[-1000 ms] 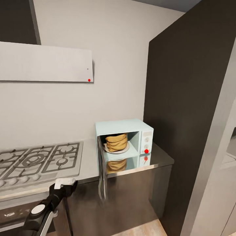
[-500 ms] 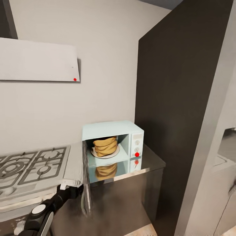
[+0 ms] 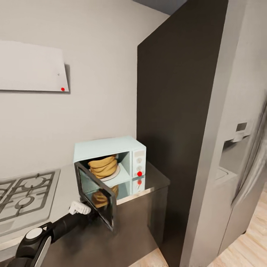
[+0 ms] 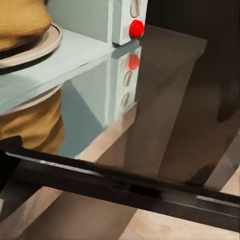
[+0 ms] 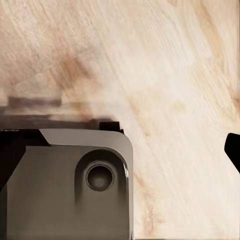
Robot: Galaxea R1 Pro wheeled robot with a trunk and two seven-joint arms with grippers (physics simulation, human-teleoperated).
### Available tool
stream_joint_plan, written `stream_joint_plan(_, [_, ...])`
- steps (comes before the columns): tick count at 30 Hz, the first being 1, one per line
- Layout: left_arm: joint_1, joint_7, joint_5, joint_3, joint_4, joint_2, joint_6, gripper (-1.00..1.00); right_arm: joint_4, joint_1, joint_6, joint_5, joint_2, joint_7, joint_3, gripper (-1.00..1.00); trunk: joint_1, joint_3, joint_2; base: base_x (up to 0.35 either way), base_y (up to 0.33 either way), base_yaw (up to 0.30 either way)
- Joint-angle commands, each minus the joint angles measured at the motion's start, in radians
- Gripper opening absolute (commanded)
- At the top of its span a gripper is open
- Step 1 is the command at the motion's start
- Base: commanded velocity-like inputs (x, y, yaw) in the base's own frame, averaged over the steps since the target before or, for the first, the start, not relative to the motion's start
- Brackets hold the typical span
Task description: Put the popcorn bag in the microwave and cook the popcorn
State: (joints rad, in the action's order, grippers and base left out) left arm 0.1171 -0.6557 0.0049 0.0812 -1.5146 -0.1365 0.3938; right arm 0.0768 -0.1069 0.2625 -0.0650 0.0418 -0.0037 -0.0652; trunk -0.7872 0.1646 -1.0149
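While the microwave (image 3: pixel 111 157) stands on the glossy countertop (image 3: pixel 155 181) against the grey wall, pale blue with two white knobs and a red dot on its control strip, its dark glass door (image 3: pixel 96 194) hangs partly open. The popcorn bag (image 3: pixel 102 166) sits inside the microwave on a round white plate (image 3: pixel 114 174), a squat tan-mustard sack with ringed, wrinkled sides. It stands upright, its long axis vertical and its rolled rim toward the microwave's ceiling; its reflection shows in the countertop just in front of the microwave. The left wrist view shows the bag's lower side (image 4: pixel 20 22) above the plate's edge, and the door's dark rim crossing in front.

The left gripper (image 3: pixel 79 208) sits low beside the door's free edge, in front of the microwave; whether its jaws are spread or pinching the door cannot be told. The right wrist view faces a pale wood floor (image 5: pixel 170 100) with a grey robot part (image 5: pixel 70 185), and the right jaws' state cannot be told.

Compared with half a second ago, the door has swung from nearly edge-on to about halfway closed toward the microwave's opening, and the camera has turned right, so a gas hob (image 3: pixel 24 191) beside the microwave sits further left in view.
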Motion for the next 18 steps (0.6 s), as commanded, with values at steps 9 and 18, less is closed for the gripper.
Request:
stream_joint_plan(9, [0.0, 0.249, 0.003, 0.012, -0.007, 0.072, 0.007, 1.0, 0.005, -0.002, 0.007, -0.007, 0.0, 0.0, -0.007, 1.0, 0.0, 0.001, -0.001, 0.0, 0.0, -0.266])
stream_joint_plan(18, [0.0, 0.26, 0.003, 0.012, -0.008, 0.09, 0.007, 1.0, 0.005, -0.002, 0.007, -0.006, 0.0, 0.0, -0.007, 1.0, 0.0, 0.001, -0.001, 0.078, -0.021, -0.21])
